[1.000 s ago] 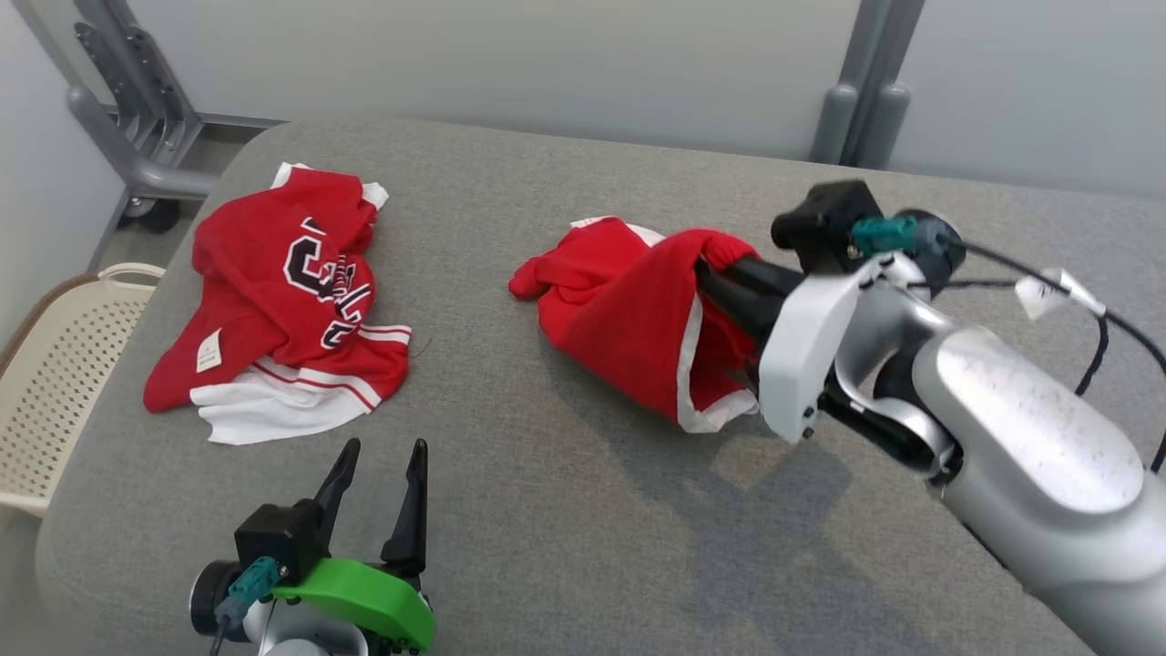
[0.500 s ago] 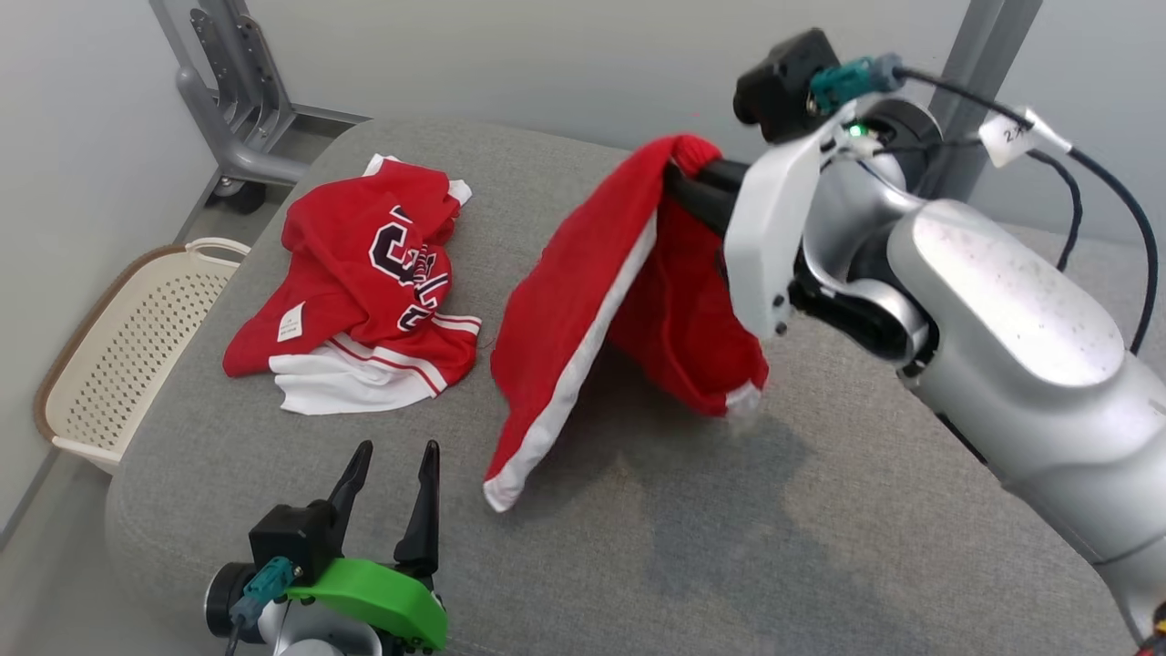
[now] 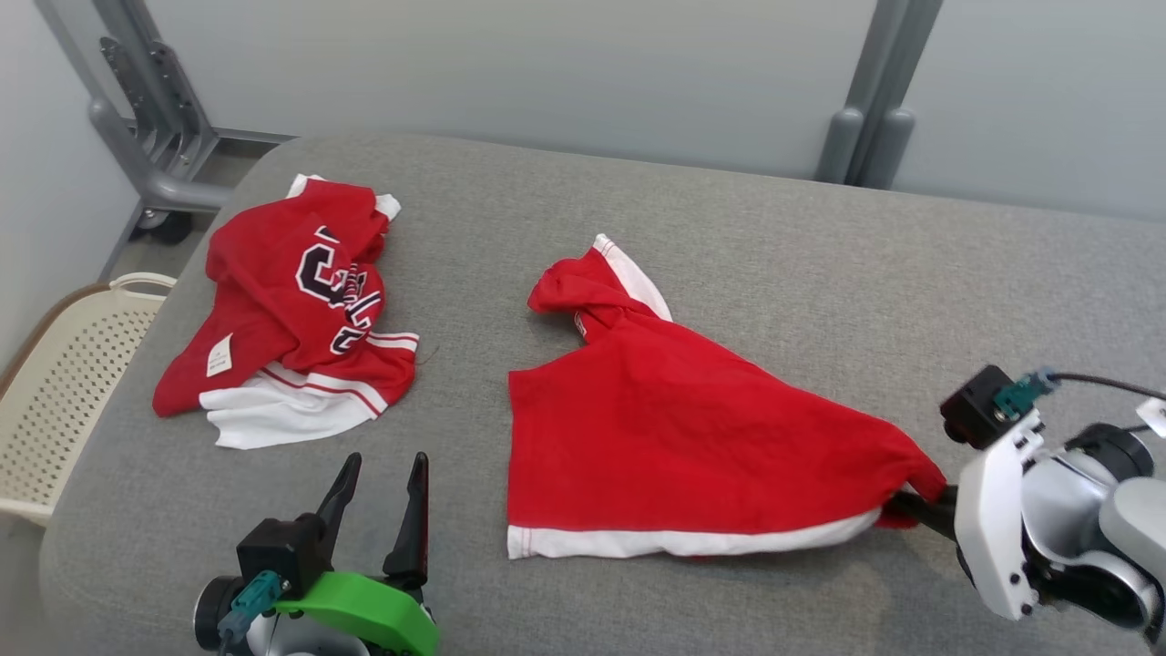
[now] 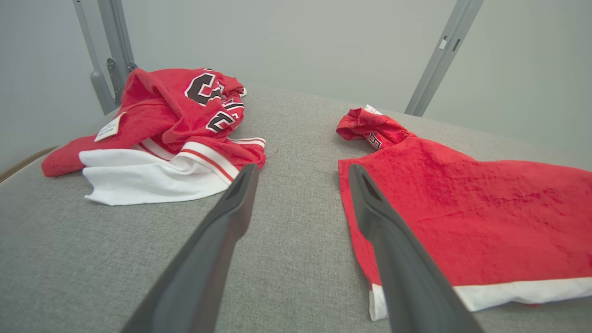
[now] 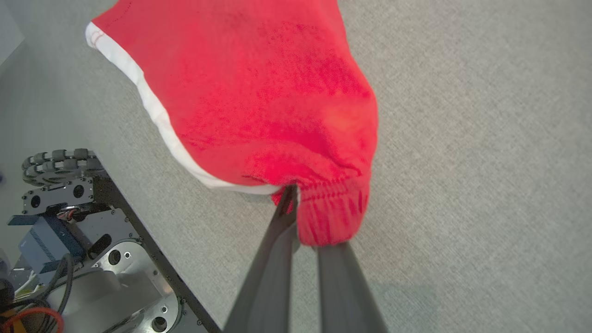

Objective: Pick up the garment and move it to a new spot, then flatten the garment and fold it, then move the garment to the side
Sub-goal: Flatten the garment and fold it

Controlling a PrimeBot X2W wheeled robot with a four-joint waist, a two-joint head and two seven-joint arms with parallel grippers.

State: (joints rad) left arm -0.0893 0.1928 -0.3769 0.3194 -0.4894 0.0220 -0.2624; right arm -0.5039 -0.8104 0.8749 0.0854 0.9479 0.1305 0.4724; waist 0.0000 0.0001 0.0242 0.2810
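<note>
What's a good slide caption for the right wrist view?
Right hand shut on the gathered edge of the red garment, which lies spread across the grey padded table.

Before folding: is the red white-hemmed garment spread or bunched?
Mostly spread: the red white-hemmed garment lies flat on the grey table, far end bunched, corner pinched in the right gripper.

A crumpled red jersey with dark, white-edged numerals and a broad white hem lies heaped at the far left of the grey fabric-covered surface. A small white label shows on its near left fold. Lower down, beside the surface's left edge, stands a cream perforated plastic basket. Behind it is a grey metal wheeled stand by the pale wall. A pair of grey upright posts rises behind the far edge.
</note>
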